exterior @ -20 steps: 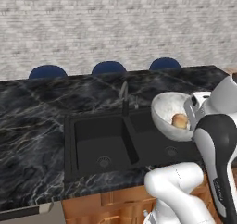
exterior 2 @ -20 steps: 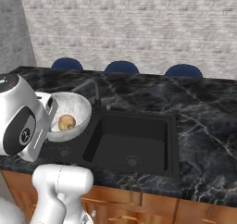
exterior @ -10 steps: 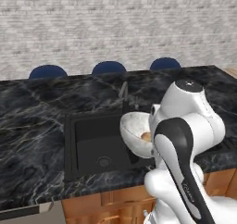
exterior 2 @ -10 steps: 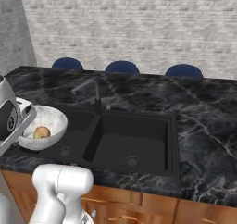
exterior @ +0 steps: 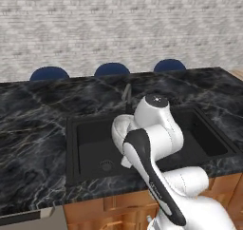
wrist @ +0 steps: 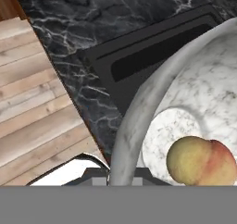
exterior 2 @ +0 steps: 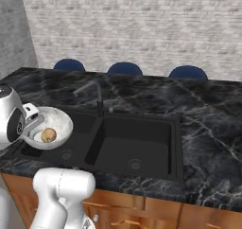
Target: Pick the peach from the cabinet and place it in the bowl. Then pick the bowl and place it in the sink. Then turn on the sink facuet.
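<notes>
The whitish marbled bowl (exterior 2: 56, 120) hangs tilted above the left end of the black sink (exterior 2: 137, 147), with the orange-tan peach (exterior 2: 47, 135) lying inside it. My gripper (exterior 2: 32, 125) is shut on the bowl's near rim. In the hand view the rim (wrist: 134, 121) curves up from between my fingertips, and the peach (wrist: 201, 160) rests low in the bowl (wrist: 203, 98), over the sink (wrist: 152, 47). In the left base view my arm covers most of the bowl (exterior: 118, 129). The dark faucet (exterior 2: 92, 88) stands behind the sink (exterior: 90, 143). The cabinet is in view.
Dark veined marble counter (exterior 2: 203, 128) surrounds the sink. Three blue chair backs (exterior 2: 124, 68) show behind the counter's far edge, in front of a pale brick wall. Wooden cupboard fronts (exterior 2: 156, 211) run below the counter. A plank floor (wrist: 32, 102) lies beside it.
My arm has swung the bowl, with the peach in it, a little further along above the sink. The grip has stayed shut.
</notes>
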